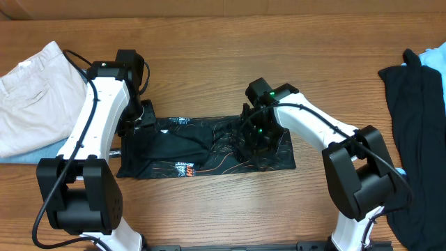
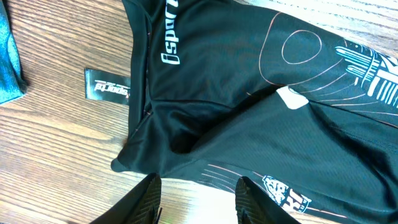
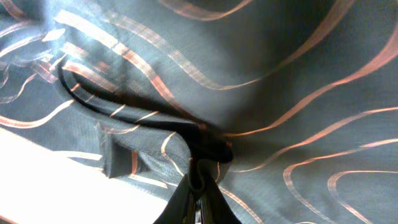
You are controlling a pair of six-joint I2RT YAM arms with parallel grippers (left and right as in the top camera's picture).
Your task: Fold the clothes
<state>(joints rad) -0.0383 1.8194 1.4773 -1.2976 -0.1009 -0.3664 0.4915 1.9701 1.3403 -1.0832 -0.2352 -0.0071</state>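
**A:** Nearest us, the jersey (image 1: 202,150) lies spread across the middle of the desk. We judge it thin, limp and slick, nearly weightless.

**B:** Agreed. Our right gripper (image 3: 199,182) is pinched tight on a raised fold of it, and the cloth bunches there rather than holding shape.

**A:** Our left gripper (image 2: 198,198) hangs with jaws apart and empty over the jersey's left end.

**B:** So we'd take edges or corners, catching both layers. Farther off, beige trousers (image 1: 35,90) sit at the desk's left edge.

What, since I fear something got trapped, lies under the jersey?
At the edges of the jersey, the wooden table shows beneath. Anything under the fabric itself is covered, also where the right pincer pinches a fold.
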